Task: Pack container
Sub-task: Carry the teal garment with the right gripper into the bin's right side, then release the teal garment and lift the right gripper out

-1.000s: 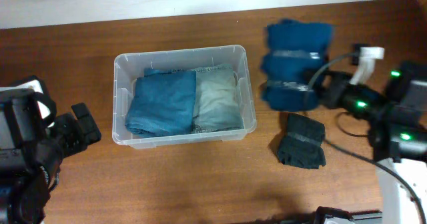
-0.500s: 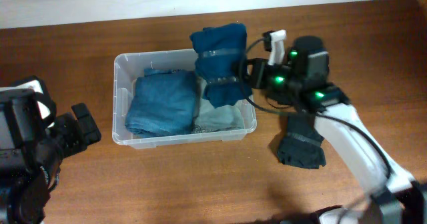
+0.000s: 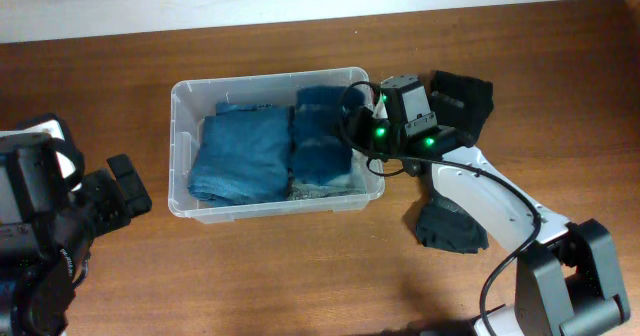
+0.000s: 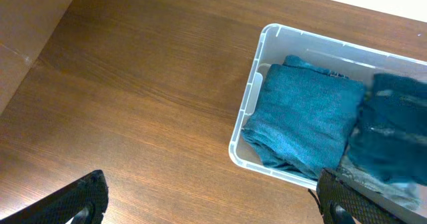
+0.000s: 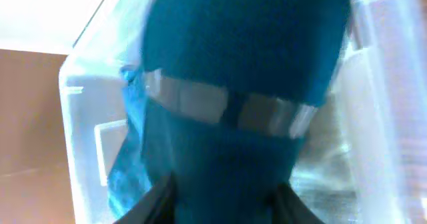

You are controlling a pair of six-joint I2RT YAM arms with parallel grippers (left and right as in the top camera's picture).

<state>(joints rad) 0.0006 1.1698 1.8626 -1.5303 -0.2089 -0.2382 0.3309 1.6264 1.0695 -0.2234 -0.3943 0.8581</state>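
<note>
The container (image 3: pixel 270 208) is a clear plastic bin at the table's middle left, also in the left wrist view (image 4: pixel 248 111). It holds a folded teal cloth (image 3: pixel 240 156) on the left and a pale blue-grey cloth (image 3: pixel 325 184) on the right. My right gripper (image 3: pixel 352 126) reaches over the bin's right rim. It is letting go of a dark blue taped bundle (image 3: pixel 320 131), which is down inside the bin on the pale cloth. The right wrist view shows the bundle (image 5: pixel 247 44) between the fingers (image 5: pixel 223 197). My left gripper (image 3: pixel 125 186) is open and empty, left of the bin.
A black rolled cloth (image 3: pixel 452 226) lies on the wooden table right of the bin, under my right arm. The table's back edge meets a white wall. The left arm's gripper and wrist fill the lower left corner.
My right gripper carried the dark blue bundle from the table's right, over the bin's right rim, and lowered it onto the pale cloth inside. The left arm has not moved.
</note>
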